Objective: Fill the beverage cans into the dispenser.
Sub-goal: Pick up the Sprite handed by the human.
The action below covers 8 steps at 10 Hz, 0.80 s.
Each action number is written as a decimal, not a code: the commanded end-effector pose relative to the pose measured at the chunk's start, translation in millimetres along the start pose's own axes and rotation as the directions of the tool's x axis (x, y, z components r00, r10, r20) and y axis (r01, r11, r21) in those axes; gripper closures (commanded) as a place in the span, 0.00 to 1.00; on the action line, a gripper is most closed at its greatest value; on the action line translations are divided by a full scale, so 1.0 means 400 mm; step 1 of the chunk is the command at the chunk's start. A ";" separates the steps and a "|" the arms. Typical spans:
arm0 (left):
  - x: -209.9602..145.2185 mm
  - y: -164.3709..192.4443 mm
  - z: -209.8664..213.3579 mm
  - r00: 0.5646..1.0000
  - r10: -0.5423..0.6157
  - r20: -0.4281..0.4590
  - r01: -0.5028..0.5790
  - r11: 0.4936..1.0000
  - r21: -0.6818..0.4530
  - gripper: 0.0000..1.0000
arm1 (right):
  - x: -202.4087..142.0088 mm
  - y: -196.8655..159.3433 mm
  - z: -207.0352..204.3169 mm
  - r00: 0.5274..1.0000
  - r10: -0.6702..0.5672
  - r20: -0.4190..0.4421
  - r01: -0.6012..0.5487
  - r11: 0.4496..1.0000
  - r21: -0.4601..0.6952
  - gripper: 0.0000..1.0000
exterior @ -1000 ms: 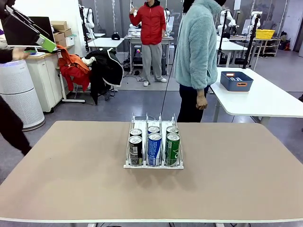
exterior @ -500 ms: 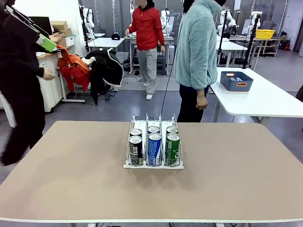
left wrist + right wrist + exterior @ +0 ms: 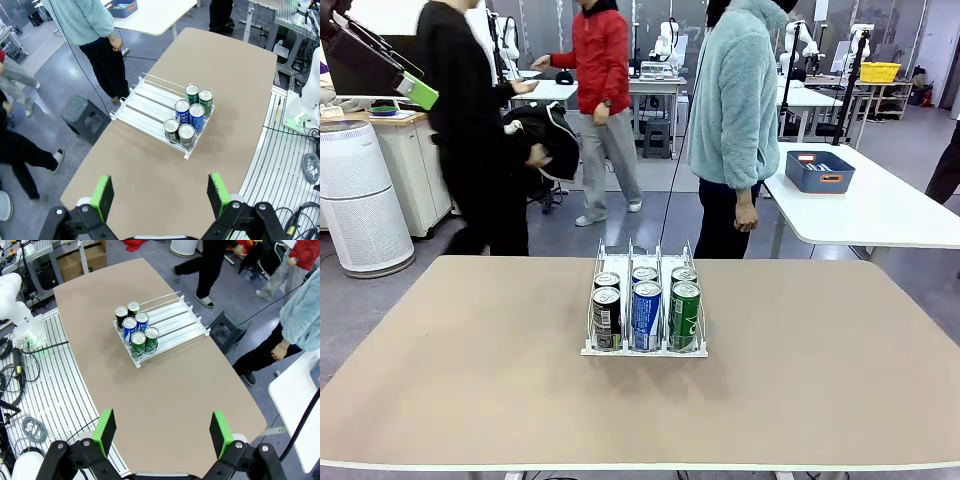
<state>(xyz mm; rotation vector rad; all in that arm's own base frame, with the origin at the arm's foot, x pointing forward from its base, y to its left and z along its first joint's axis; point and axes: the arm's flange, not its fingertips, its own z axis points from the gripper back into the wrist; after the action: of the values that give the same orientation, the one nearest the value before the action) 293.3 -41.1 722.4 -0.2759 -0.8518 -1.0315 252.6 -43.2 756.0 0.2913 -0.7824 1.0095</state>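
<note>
The dispenser (image 3: 645,350) stands mid-table, its front end towards me. Several beverage cans fill that end, two deep in each of three lanes: a black can (image 3: 607,318) on the left, a blue can (image 3: 647,315) in the middle, a green can (image 3: 685,315) on the right. From high above, my left gripper (image 3: 161,195) looks down, open and holding nothing, on the dispenser (image 3: 145,100) and its cans (image 3: 189,115). My right gripper (image 3: 162,431) is likewise open and high over the dispenser (image 3: 175,320) and cans (image 3: 135,330).
A person in a pale fleece (image 3: 735,100) stands at the table's far edge, hand (image 3: 747,215) hanging. A white table to the right carries a blue tub (image 3: 820,170). A person in black (image 3: 480,130) walks behind. A dark stool (image 3: 85,117) stands off the far edge.
The person in black has walked in from the left behind the table, and the person in red has stepped left. Cans and dispenser have not moved.
</note>
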 end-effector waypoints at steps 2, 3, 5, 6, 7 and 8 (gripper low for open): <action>-0.001 0.000 -0.001 1.000 -0.001 -0.002 0.001 1.000 -0.003 0.00 | 0.001 0.001 -0.001 1.000 0.002 -0.002 -0.002 1.000 -0.001 0.00; -0.001 0.000 -0.001 1.000 -0.001 -0.002 0.001 1.000 -0.003 0.00 | 0.001 0.001 -0.001 1.000 0.002 -0.002 -0.002 1.000 -0.001 0.00; -0.001 0.000 -0.001 1.000 -0.001 -0.002 0.001 1.000 -0.003 0.00 | 0.001 0.001 -0.001 1.000 0.002 -0.002 -0.002 1.000 -0.001 0.00; -0.001 0.000 -0.001 1.000 -0.001 -0.002 0.001 1.000 -0.003 0.00 | 0.001 0.001 -0.001 1.000 0.002 -0.002 -0.002 1.000 -0.001 0.00; -0.001 0.000 -0.001 1.000 -0.001 -0.002 0.001 1.000 -0.003 0.00 | 0.001 0.001 -0.001 1.000 0.002 -0.002 -0.002 1.000 -0.001 0.00; -0.001 0.000 -0.001 1.000 -0.001 -0.002 0.001 1.000 -0.003 0.00 | 0.001 0.001 -0.001 1.000 0.002 -0.002 -0.002 1.000 -0.001 0.00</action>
<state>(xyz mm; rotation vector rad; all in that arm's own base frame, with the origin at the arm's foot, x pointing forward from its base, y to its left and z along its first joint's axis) 293.3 -41.1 722.4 -0.2759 -0.8518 -1.0315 252.6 -43.2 756.0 0.2913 -0.7824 1.0095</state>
